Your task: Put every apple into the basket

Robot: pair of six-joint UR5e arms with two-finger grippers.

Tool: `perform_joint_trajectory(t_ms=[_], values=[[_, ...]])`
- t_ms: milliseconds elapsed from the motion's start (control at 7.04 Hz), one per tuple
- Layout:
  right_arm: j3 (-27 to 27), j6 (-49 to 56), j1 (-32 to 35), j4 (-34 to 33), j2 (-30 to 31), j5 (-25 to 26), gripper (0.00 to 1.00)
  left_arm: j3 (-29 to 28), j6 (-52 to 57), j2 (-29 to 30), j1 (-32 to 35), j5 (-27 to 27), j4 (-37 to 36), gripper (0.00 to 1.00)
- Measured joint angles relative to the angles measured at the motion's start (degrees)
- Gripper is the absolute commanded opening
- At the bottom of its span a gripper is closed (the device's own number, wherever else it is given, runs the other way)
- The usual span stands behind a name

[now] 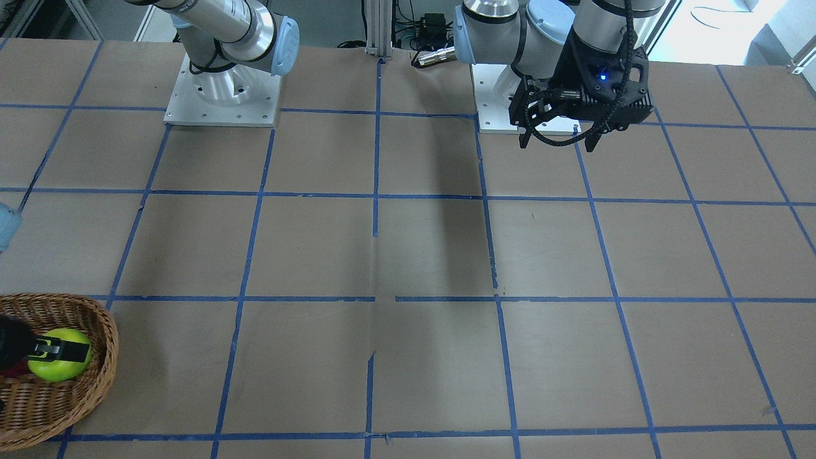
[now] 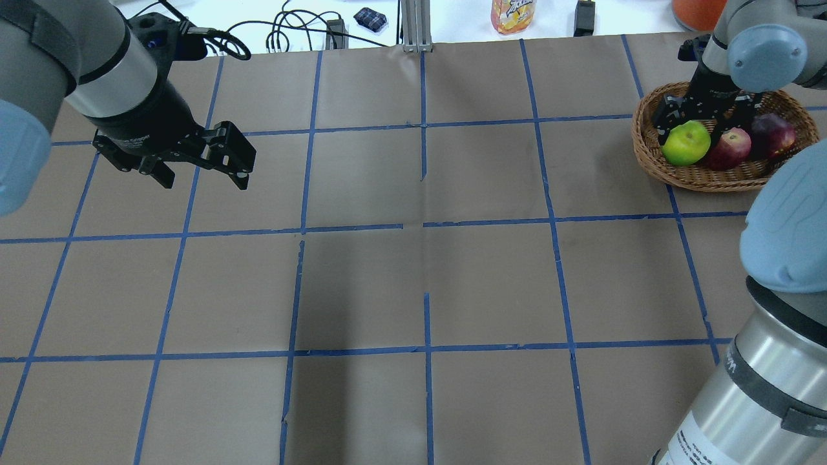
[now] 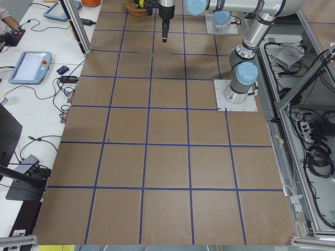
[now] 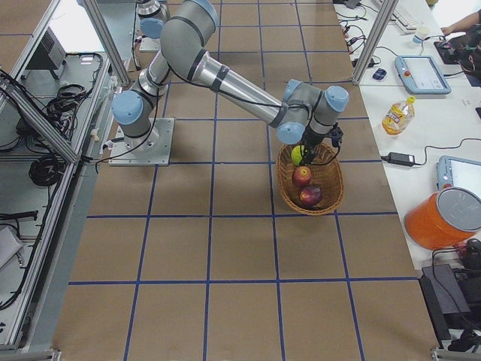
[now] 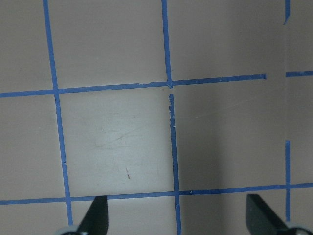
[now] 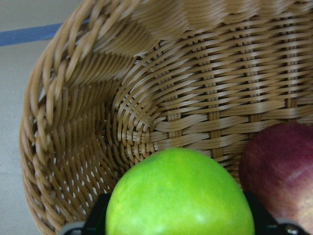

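Brown gridded table [image 2: 413,284]: right gripper [image 2: 701,119] has just released the green apple [image 2: 685,143] inside the wicker basket [image 2: 698,177]; lift straight. Left gripper [image 2: 197,174] hangs spread.

Behind my shoulders one camera looks down my desk [image 2: 413,271]; another faces me from across it. Two more watch from the desk's ends – all four sharing the basket [image 2: 698,175]. My wrist cameras sit close: left above bare desk, right inside the basket
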State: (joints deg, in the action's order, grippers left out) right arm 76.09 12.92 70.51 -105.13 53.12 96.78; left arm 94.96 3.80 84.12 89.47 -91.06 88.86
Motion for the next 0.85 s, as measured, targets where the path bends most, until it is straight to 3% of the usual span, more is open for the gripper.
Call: perform_joint_trajectory(t_ms=[426,852], values=[[-0.4,-0.1,0.5,6.2,5.0,0.2,1.0,0.0,0.0,0.0,0.0,0.0,0.0,1.0],[-0.1,-3.6,5.9,16.9,16.9,-4.8,1.0,0.0,0.0,0.0,0.1,0.0,0.0,1.0]])
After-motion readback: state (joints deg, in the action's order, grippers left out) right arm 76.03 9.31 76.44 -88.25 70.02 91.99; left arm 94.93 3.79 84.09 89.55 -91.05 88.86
